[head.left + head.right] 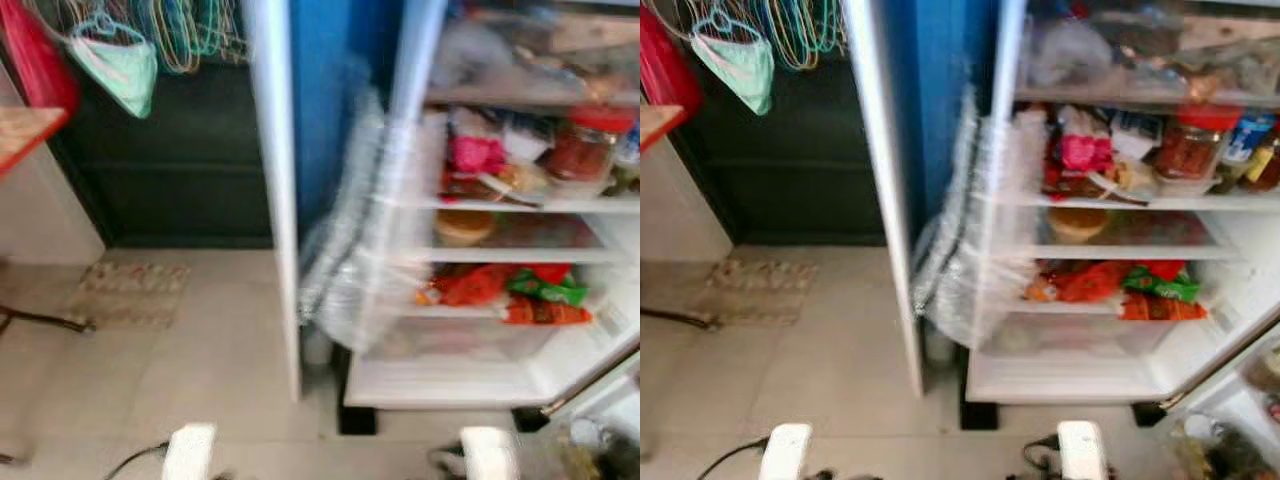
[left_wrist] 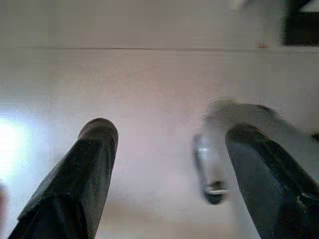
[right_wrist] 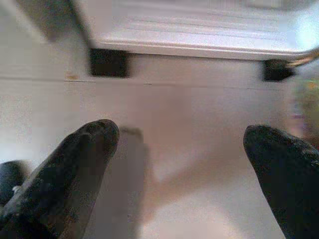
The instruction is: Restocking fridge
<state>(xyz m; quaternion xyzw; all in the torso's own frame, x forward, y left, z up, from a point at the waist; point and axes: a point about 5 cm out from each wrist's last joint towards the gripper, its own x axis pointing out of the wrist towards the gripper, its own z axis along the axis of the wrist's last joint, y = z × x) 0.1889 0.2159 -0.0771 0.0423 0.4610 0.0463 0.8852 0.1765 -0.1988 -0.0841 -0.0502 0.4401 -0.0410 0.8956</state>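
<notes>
The fridge stands open at the right of the frame, shelves crowded, while both pincers — left pincer and right pincer, fingers apart and empty — hang over bare floor, so nudging the loose plastic wrap at the fridge's left side seems the likeliest snag.

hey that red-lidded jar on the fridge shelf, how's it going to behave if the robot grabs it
The red-lidded jar looks like clear glass and full, so probably rigid, fairly heavy and breakable. Its smooth wall may slip between the fingers. It stands upright among crowded packets, so a sideways push would likely knock neighbours. The picture is blurred, so treat this as a guess.
</notes>
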